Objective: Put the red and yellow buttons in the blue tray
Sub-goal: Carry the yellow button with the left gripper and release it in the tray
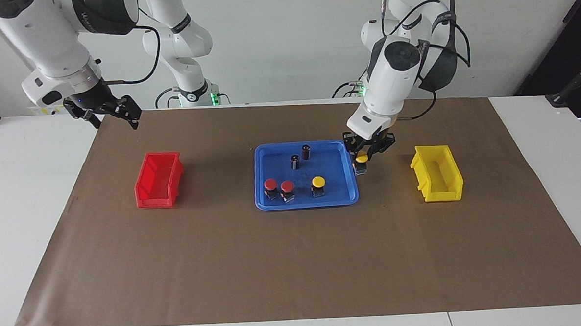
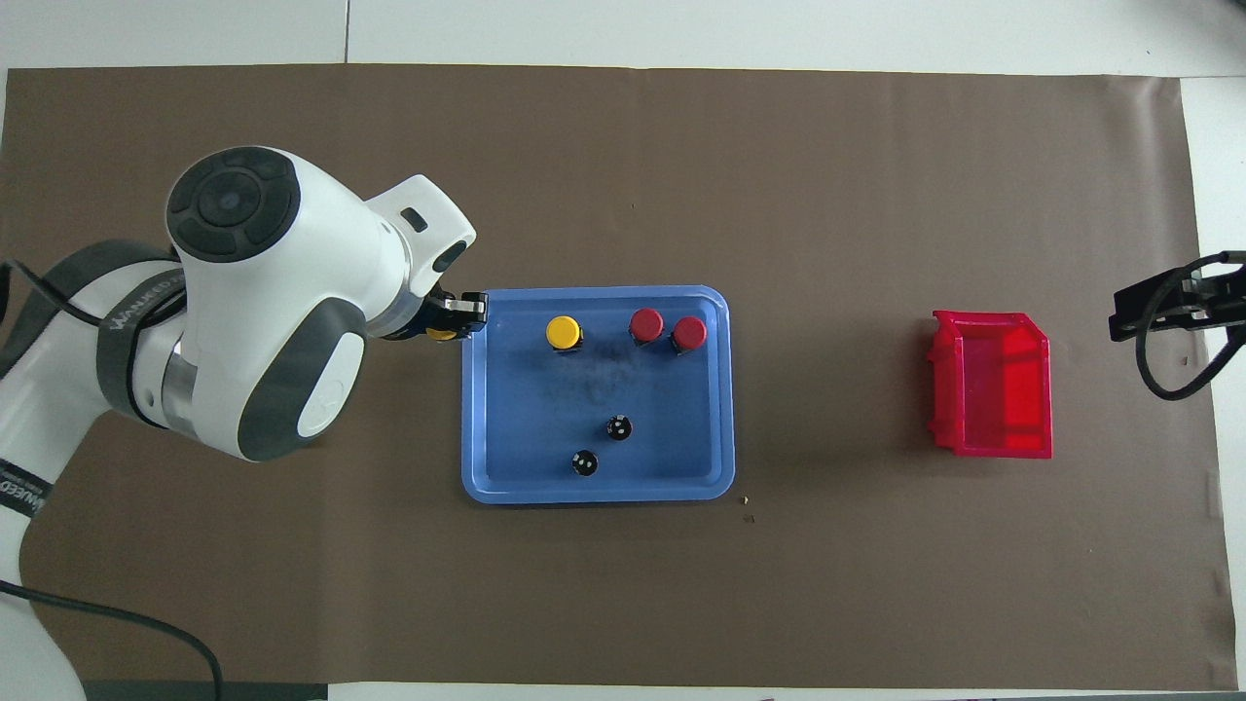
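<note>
The blue tray (image 1: 347,168) (image 2: 487,389) lies mid-table. In it stand two red buttons (image 1: 270,184) (image 1: 287,186) (image 2: 646,322) (image 2: 690,333) and one yellow button (image 1: 318,182) (image 2: 563,332). My left gripper (image 1: 363,159) (image 2: 450,331) hangs over the tray's edge toward the left arm's end, shut on a second yellow button (image 1: 363,158) (image 2: 443,335), carried in the air. My right gripper (image 1: 107,112) (image 2: 1158,307) stands open and waits above the mat's edge at the right arm's end of the table, holding nothing.
Two dark cylinders (image 1: 305,151) (image 1: 295,162) (image 2: 618,426) (image 2: 584,463) stand in the tray, nearer the robots than the buttons. A red bin (image 1: 158,180) (image 2: 993,394) sits toward the right arm's end, a yellow bin (image 1: 438,173) toward the left arm's end.
</note>
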Tool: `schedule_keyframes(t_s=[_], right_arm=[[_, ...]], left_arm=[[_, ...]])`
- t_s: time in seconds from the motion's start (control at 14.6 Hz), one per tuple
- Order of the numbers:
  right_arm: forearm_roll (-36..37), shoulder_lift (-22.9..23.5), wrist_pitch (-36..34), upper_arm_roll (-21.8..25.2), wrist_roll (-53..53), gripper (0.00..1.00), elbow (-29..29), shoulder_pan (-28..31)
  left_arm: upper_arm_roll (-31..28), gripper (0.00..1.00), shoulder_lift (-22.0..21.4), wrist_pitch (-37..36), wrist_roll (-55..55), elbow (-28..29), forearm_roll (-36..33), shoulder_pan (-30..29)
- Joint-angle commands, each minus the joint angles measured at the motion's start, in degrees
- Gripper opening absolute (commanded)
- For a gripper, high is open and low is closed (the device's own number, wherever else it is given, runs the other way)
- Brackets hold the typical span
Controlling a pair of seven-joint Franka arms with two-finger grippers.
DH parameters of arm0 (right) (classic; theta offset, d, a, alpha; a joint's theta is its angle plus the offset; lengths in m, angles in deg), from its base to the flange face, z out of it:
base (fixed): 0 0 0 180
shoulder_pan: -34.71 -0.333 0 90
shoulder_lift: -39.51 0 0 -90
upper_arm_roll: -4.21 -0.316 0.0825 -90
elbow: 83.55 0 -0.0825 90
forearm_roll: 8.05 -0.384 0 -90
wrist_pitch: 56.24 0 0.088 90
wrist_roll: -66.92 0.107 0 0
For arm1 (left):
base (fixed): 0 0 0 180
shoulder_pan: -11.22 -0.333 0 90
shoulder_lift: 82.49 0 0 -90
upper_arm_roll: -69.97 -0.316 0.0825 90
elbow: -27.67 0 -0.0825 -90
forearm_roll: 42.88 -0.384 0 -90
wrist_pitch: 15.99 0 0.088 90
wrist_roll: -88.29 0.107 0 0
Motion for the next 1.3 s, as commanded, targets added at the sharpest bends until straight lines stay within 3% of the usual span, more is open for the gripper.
schedule_keyframes(t_s=[0.0, 0.34, 0.75, 1.23], right_arm=[[0.2, -1.5, 0.3, -0.2, -0.5, 1.00, -1.1, 1.2], [-0.4, -1.9, 0.3, 0.1, -3.0, 1.00, -1.3, 1.5], [-1.5, -2.0, 0.4, 0.0, -3.0, 1.00, -1.5, 1.1], [-1.5, -2.0, 0.4, -0.4, -3.1, 1.00, -1.6, 0.9]], left_arm=[[-0.8, 0.10, 4.4, 4.8, -0.1, -0.4, 0.0, 0.3], [-0.7, 0.10, 6.7, 6.7, -0.1, -0.8, 0.0, 3.0], [-0.7, 0.12, 6.6, 1.5, 0.1, -3.0, 0.0, 4.2], [-0.7, 0.12, 7.4, 5.9, 0.6, 0.3, 0.0, 4.4]])
